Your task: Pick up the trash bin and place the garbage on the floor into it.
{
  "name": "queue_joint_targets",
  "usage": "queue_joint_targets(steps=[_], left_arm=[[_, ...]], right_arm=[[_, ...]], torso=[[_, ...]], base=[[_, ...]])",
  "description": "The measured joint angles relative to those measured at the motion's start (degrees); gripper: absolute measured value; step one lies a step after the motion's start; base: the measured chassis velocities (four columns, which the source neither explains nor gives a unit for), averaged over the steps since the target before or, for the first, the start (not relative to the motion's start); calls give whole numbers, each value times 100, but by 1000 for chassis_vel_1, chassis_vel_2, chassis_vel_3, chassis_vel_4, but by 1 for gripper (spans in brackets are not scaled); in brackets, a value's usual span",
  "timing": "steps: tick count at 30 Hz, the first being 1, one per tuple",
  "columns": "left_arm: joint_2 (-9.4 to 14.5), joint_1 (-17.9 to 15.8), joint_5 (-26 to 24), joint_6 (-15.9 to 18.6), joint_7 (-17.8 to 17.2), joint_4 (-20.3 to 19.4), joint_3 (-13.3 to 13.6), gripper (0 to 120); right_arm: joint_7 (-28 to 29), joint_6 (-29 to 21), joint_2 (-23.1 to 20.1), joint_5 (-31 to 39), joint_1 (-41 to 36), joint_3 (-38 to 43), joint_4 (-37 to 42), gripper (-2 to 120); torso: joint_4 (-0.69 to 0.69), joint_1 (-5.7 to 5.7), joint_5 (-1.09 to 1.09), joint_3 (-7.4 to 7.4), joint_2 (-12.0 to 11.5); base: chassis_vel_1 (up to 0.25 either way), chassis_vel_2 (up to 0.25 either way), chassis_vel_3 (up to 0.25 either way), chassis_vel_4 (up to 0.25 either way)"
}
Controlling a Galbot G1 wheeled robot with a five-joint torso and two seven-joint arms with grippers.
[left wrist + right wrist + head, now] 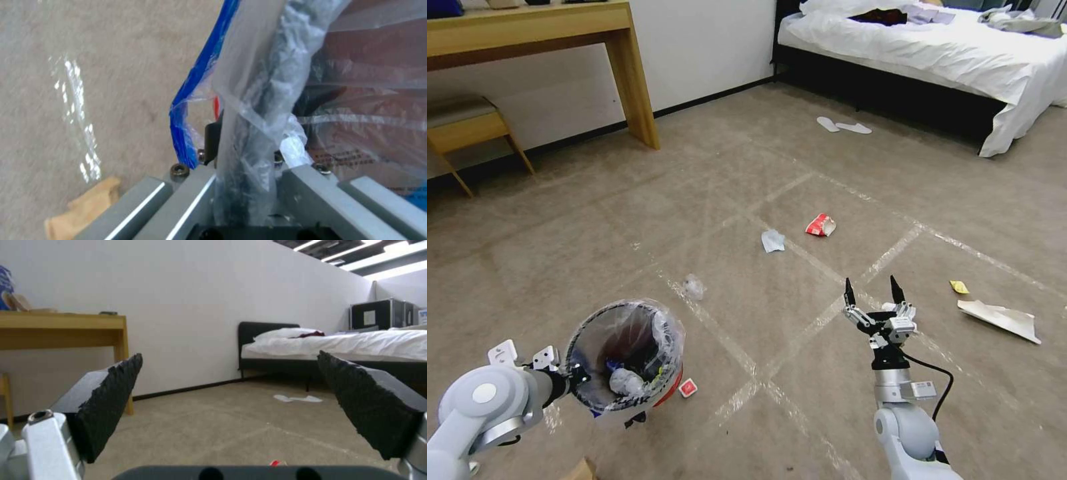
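The trash bin [624,357] hangs just above the floor [747,167] at the lower left, its clear bag crinkled over the rim and litter inside. My left gripper [568,373] is shut on its near rim; the left wrist view shows the rim and bag [267,100] pinched in that gripper [245,160]. My right gripper [874,290] is open and empty above the carpet, and it is open in the right wrist view too [231,373]. Garbage lies scattered: a red-and-white crushed cup [820,225], a white tissue [772,241], crumpled clear plastic [694,287], a small red wrapper [688,387], a yellow scrap [959,287] and torn paper [1000,319].
A wooden desk [560,33] and a stool [467,127] stand at the back left. The bed [947,53] is at the back right, with white slippers [844,125] in front of it. A brown paper bag [84,210] lies under my left arm. Tape lines [800,267] cross the carpet.
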Motion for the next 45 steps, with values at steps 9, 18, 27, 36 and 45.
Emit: queue_joint_targets(steps=[9, 18, 27, 36, 45], left_arm=[[-55, 14, 66, 2, 82, 7, 9, 0], [-33, -18, 79, -2, 81, -7, 48, 0], [-18, 26, 64, -3, 59, -26, 12, 0], [-37, 15, 71, -3, 63, -14, 20, 0], [-25, 15, 77, -5, 69, -7, 25, 0]], right_arm=[[-3, 28, 12, -20, 26, -5, -62, 100], [-2, 84, -6, 1, 26, 32, -81, 100], [-48, 86, 23, 8, 96, -3, -151, 100], [-76, 93, 30, 32, 104, -9, -149, 100], [301, 84, 39, -145, 147, -1, -207, 100]], torso=[[0, 0, 3, 0, 0], [-1, 2, 1, 1, 0], [0, 0, 1, -1, 0], [-1, 1, 0, 0, 0], [-1, 4, 1, 2, -1]], base=[[-154, 161, 157, -156], [-153, 141, 148, -153], [-114, 100, 114, -109], [-185, 176, 176, -185], [-150, 170, 167, -167]])
